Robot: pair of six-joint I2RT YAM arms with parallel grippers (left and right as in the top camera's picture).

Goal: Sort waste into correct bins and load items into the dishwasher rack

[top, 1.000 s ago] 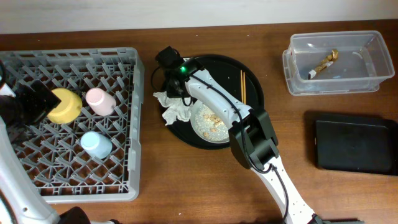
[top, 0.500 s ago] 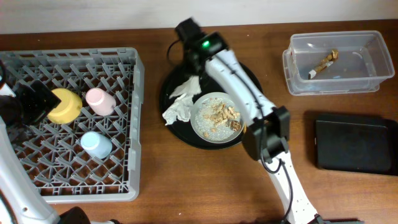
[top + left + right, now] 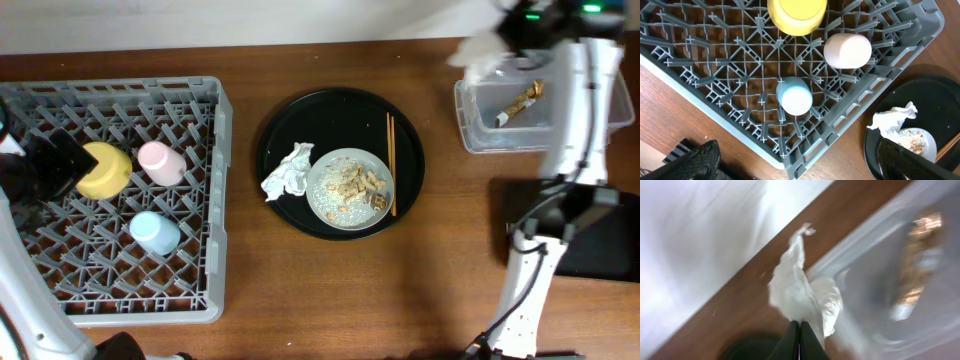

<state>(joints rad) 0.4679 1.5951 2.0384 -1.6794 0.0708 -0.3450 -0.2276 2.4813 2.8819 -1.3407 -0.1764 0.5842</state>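
Progress: yellow bowl, pink cup and light-blue cup sit in the dishwasher rack beneath the wide-open left fingers. The right fingers are closed on a napkin beside the clear tub, which holds the wrapper. Outstanding: second napkin, food scraps, plate, chopsticks.

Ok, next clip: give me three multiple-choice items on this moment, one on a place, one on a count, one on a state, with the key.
1. Where does the brown-gold wrapper lie?
A. on the round tray
B. in the clear tub
C. in the flat black container

2. How many cups sit in the rack?
A. two
B. one
C. three

3. How do the right jaws stand?
A. open, empty
B. shut on chopsticks
C. shut on a white napkin

Key: B, the wrapper lies on the tub's floor; A, a pink cup and a light-blue cup sit among the pegs; C, the right wrist view shows the jaws pinched on the napkin.
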